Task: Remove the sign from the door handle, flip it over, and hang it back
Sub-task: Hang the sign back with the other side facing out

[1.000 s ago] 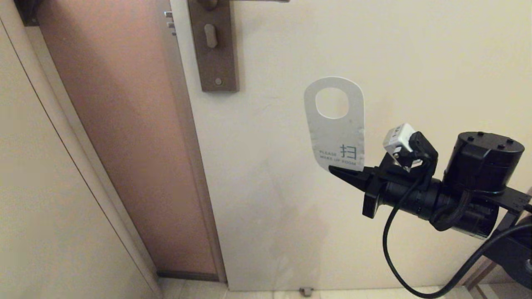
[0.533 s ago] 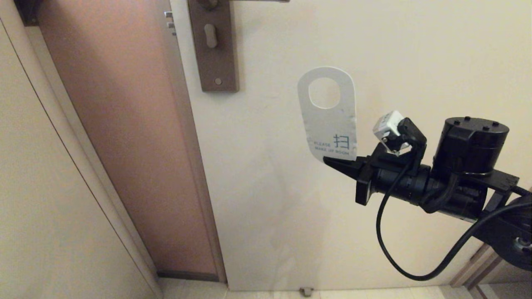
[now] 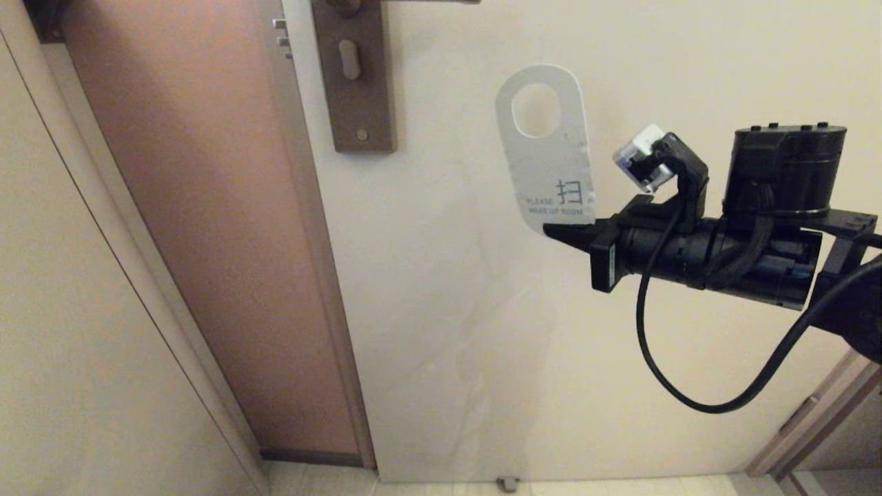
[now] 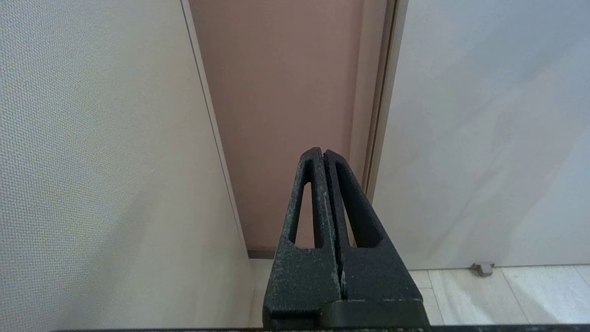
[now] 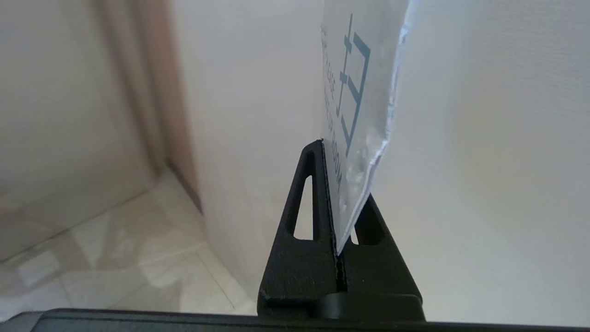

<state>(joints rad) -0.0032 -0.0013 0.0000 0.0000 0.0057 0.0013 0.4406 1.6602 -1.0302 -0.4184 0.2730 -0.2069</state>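
The sign (image 3: 546,148) is held upright in front of the door, white "PLEASE MAKE UP ROOM" face toward me, oval hole on top. My right gripper (image 3: 561,233) is shut on the sign's bottom end; in the right wrist view the sign (image 5: 359,97) stands pinched in the right gripper (image 5: 329,152). The door handle (image 3: 413,1) shows only as a sliver at the top edge, above its brown backplate (image 3: 355,76) with keyhole slot. The sign's top is lower than the handle and to its right. My left gripper (image 4: 320,154) is shut and empty, low near the door frame.
The cream door (image 3: 482,344) fills the middle. Its edge with silver latch bolts (image 3: 279,34) faces a pink-brown gap (image 3: 207,241). A beige wall (image 3: 83,344) is on the left. A small door stop (image 3: 508,482) sits on the tiled floor.
My right gripper has lifted the sign upward along the door and slightly left, closer to the handle's height. The arm has levelled out. The grip is unchanged.
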